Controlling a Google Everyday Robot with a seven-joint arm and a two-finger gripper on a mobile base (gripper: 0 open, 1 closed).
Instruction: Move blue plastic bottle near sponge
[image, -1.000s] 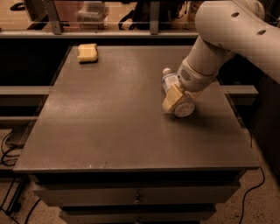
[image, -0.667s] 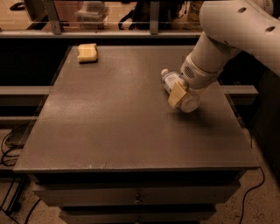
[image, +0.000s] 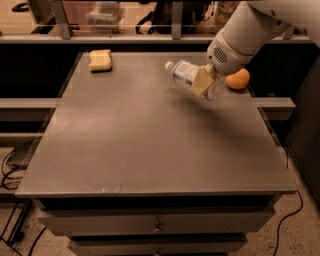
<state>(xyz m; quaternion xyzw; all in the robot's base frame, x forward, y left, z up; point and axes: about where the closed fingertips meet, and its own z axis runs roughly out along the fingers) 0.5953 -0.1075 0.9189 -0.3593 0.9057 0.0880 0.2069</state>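
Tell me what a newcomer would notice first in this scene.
First, the big white arm reaching in from the upper right, its gripper shut on the bottle, held tilted over the far right part of the table with its cap pointing left. Next, the yellow sponge near the far left corner, and the orange just right of the gripper.
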